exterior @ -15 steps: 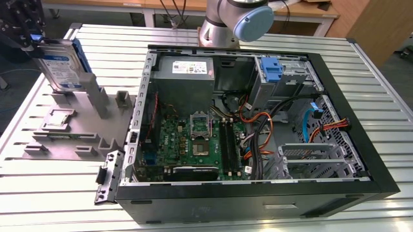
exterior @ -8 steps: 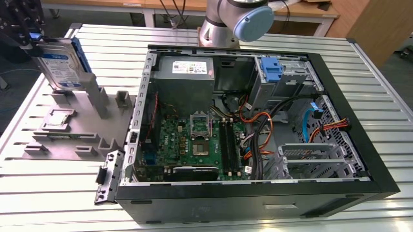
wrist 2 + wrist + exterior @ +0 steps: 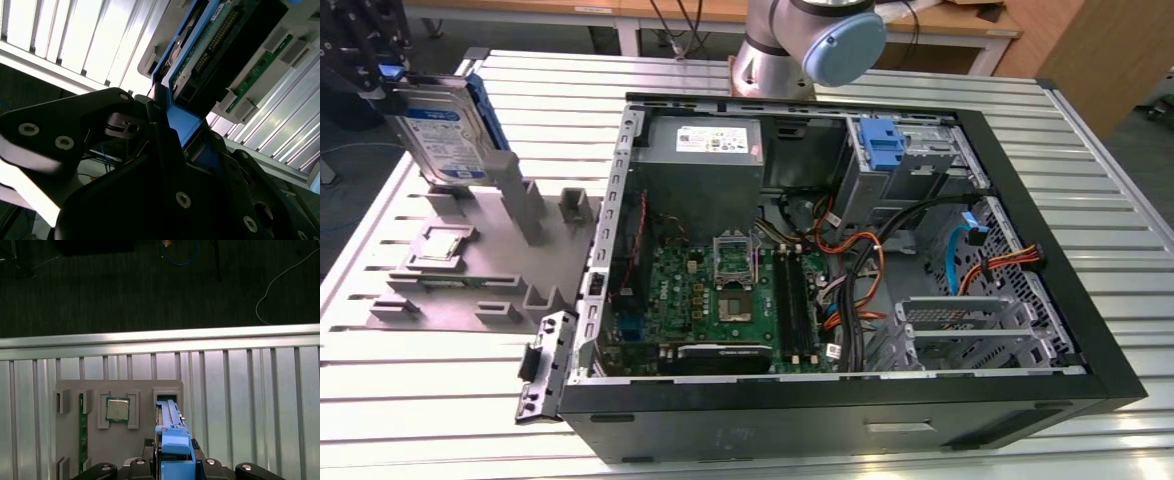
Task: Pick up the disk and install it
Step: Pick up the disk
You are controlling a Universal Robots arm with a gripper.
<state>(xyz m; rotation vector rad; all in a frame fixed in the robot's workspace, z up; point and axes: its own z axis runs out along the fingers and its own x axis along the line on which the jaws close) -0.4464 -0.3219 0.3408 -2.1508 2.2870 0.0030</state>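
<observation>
The tool (image 3: 173,465) clamps the top edge of the upright disk (image 3: 438,130); in the exterior view the case (image 3: 854,430) lies at its four o'clock.

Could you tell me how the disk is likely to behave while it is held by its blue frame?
The disk should be stiff: a flat metal slab, upright under the gripper. It looks dense for its size, so it may swing about the gripped edge. Its blue plastic frame could flex or slip.
</observation>
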